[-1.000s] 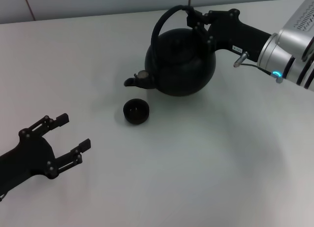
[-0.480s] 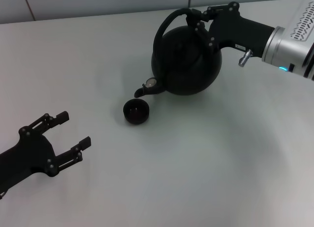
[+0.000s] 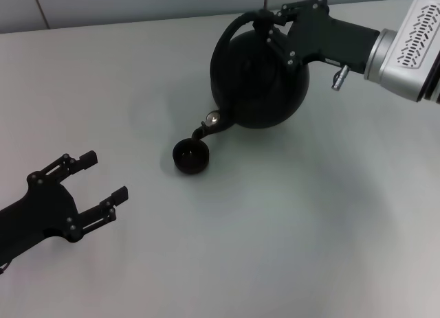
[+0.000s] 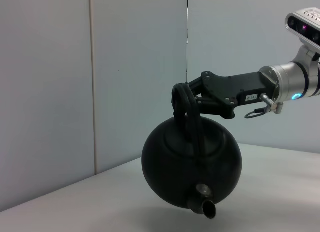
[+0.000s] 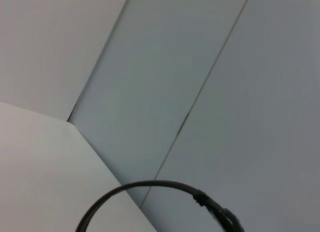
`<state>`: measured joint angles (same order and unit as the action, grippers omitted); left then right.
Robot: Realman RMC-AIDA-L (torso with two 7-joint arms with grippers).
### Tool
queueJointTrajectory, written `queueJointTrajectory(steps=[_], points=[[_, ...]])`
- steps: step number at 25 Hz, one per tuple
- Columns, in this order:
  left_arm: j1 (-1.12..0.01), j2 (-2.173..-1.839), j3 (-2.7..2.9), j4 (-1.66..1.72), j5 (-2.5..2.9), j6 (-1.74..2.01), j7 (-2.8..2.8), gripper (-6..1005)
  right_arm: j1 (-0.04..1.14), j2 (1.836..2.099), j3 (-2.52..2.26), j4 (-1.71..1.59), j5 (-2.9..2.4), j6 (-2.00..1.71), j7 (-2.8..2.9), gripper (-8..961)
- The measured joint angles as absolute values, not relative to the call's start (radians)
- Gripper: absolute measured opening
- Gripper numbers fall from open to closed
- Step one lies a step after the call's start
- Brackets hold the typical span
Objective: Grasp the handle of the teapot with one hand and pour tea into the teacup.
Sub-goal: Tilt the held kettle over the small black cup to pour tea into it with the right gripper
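Two arms in shot, only one busy. On the right, black right gripper (image 3: 269, 26) clamped around the thick black arched handle (image 3: 230, 31) of the big round matte-black teapot (image 3: 259, 81), up near the far edge of the plain white table (image 3: 289, 215). Teapot lifted clear of the tabletop, obvious from the left wrist view where the pot (image 4: 192, 164) hung under the gripper (image 4: 186, 102) with a gap beneath it. Tipped forward too, short spout (image 3: 206, 128) pointing down with its mouth right above the small round low black teacup (image 3: 190, 156). Couldn't tell whether anything was actually coming out of the spout. Cup sat on the table just in front of the pot, toward the robot's left. Right wrist view mostly pale wall panels, just a bit of the handle arc (image 5: 150, 191) visible. Over at the near left, black left gripper (image 3: 96, 183) idle, fingers spread wide with nothing between them, well apart from the cup and teapot.
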<state>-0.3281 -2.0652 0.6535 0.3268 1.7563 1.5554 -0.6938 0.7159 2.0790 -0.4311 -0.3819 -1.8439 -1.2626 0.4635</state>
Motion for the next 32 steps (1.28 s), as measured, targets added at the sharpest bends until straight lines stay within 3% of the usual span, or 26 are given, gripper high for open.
queueJointTrajectory(steps=[32], points=[[-0.331, -2.068, 0.641, 0.327, 1.756, 1.558, -0.696, 741, 0.728, 2.084, -0.508, -0.414, -1.844, -1.262, 0.39, 89]])
